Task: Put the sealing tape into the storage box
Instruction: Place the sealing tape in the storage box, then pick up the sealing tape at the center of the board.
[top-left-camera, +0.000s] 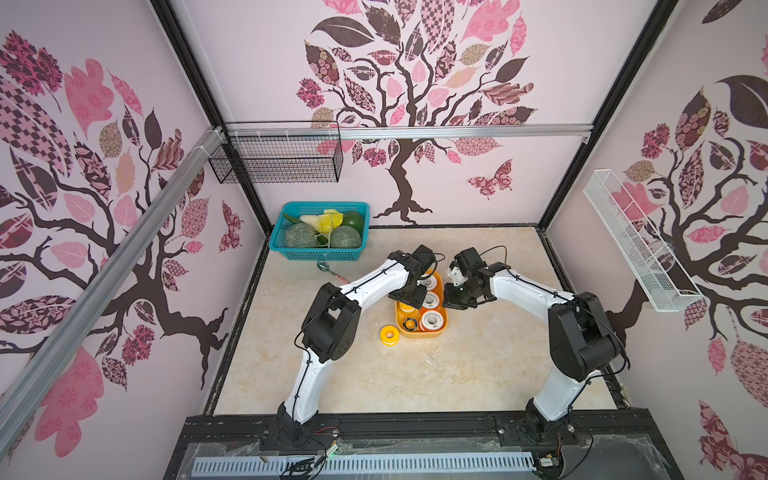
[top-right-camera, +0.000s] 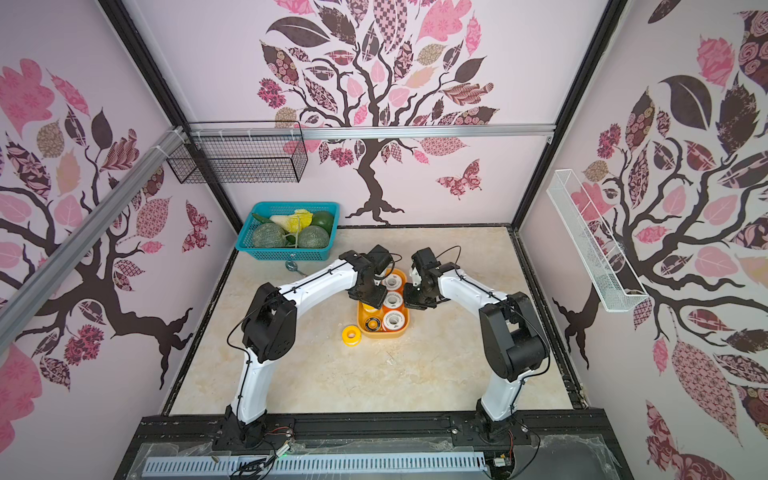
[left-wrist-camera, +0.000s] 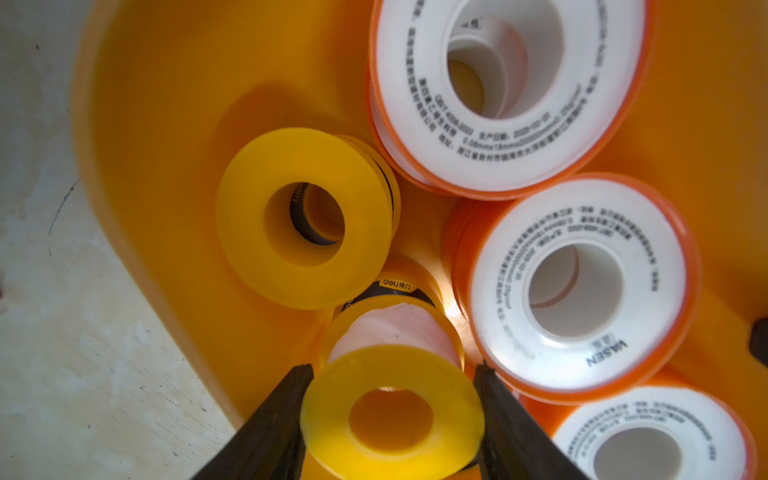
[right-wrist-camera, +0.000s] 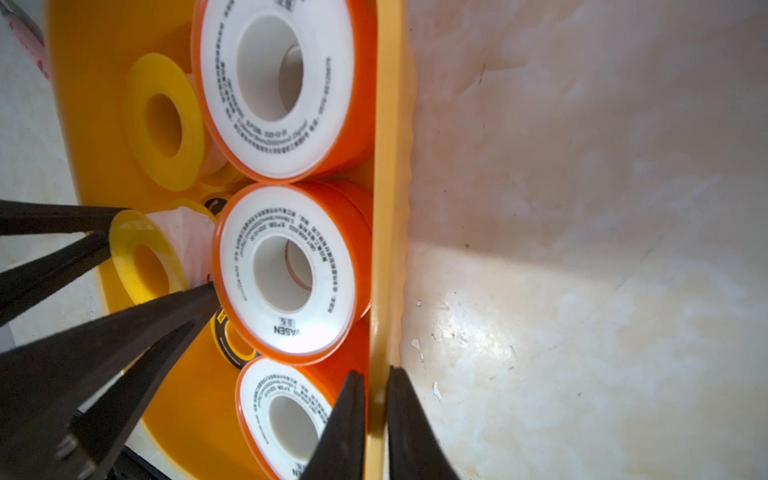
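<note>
Mid-frame storage box (top-left-camera: 417, 335) holding three white rolls (left-wrist-camera: 511, 91), three yellow rolls (left-wrist-camera: 303, 216), one loose roll (top-left-camera: 389, 333) on table (top-left-camera: 457, 374), left tool (left-wrist-camera: 395, 365) clamping tilted roll (left-wrist-camera: 390, 415), right tool (right-wrist-camera: 375, 372) pinching box rim.

Twin overhead views; wrist cameras close above storage box (left-wrist-camera: 166, 104).

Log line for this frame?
left gripper: shut on yellow tape roll in storage box | right gripper: shut on its wall | loose yellow roll: on table
</note>
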